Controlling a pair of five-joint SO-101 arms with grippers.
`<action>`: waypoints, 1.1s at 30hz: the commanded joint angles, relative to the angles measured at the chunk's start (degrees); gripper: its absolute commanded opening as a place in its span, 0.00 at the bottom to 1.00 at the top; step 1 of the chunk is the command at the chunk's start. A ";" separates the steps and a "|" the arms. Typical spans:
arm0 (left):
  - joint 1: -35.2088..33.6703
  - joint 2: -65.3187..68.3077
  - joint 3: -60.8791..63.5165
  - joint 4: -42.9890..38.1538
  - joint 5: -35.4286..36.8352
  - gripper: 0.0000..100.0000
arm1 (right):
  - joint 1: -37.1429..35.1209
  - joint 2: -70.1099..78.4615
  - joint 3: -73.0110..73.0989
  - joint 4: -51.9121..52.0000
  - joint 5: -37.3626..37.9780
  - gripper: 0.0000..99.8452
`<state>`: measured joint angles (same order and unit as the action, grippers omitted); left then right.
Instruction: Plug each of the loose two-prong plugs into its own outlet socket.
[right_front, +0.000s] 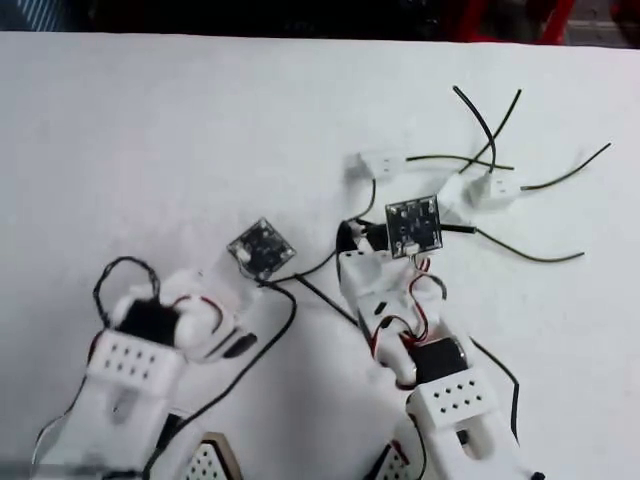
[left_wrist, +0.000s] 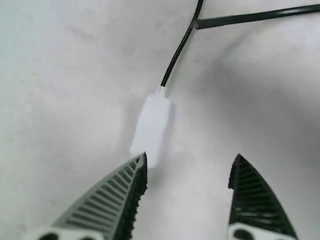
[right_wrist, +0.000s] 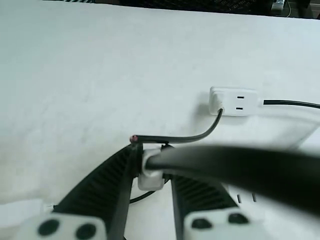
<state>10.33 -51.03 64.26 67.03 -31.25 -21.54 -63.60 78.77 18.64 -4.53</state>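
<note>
My right gripper (right_wrist: 150, 172) is shut on a small white two-prong plug (right_wrist: 149, 169), whose thick black cord (right_wrist: 235, 167) sweeps across close to the camera. Beyond it a white outlet socket (right_wrist: 234, 101) lies on the table, its two slots facing the gripper. In the high view this gripper (right_front: 350, 243) sits just below that socket (right_front: 375, 162). My left gripper (left_wrist: 190, 172) is open over a second white socket (left_wrist: 151, 129) lying flat, with one fingertip (left_wrist: 136, 176) at the socket's near end. The left gripper (right_front: 233, 337) is at the lower left in the high view.
A third white socket (right_front: 490, 190) lies at the right among several thin black cords (right_front: 520, 250). A black cord (right_front: 262, 345) loops past the left arm. A thin cord (right_wrist: 180, 136) runs from the socket toward the right gripper. The far table (right_front: 180, 120) is bare white.
</note>
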 joint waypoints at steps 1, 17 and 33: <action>-3.47 9.63 -3.52 -6.51 -2.02 0.24 | 1.27 -1.27 -0.62 -1.01 -0.09 0.02; -15.96 35.21 -27.60 -6.24 -9.05 0.24 | 1.27 -1.27 -0.62 -1.10 0.00 0.02; -12.97 43.21 -31.65 -2.55 -21.54 0.29 | 1.27 -1.27 -0.62 -1.10 0.00 0.02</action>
<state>-3.30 -11.47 36.92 63.78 -52.26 -21.54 -63.60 78.77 18.64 -4.53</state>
